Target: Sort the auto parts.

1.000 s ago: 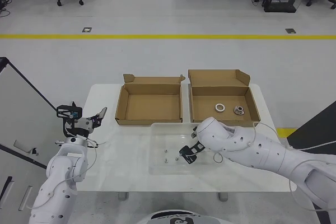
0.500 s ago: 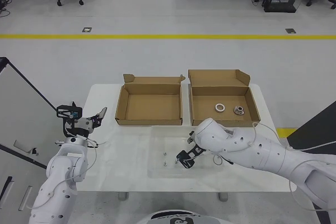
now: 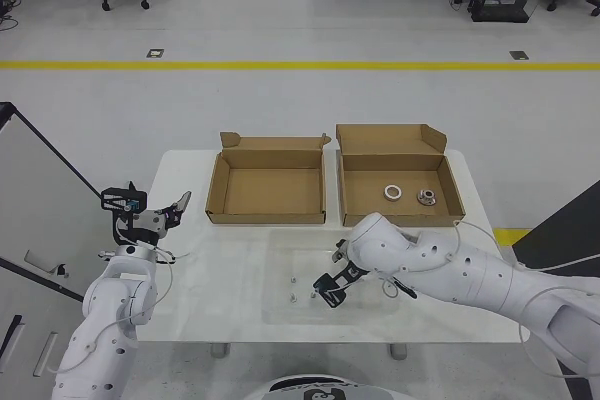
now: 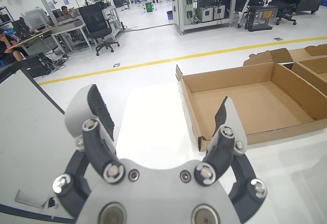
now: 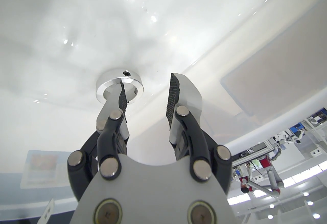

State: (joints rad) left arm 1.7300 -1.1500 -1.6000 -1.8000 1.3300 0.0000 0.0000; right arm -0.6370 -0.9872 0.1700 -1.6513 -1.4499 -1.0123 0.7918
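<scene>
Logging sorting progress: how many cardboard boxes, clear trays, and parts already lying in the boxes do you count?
Cardboard boxes: 2, empty box and filled box
Clear tray: 1
Parts in boxes: 2, white ring and metal part, both in the filled box
Total: 5

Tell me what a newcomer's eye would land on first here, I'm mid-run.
The right gripper stands out first: open, down in the clear tray, with one finger at the bore of a shiny metal collar. Beyond the tray sit two cardboard boxes, the left box empty and the right box holding a white ring and a small metal part. The left gripper hangs open near the table's left edge.
</scene>
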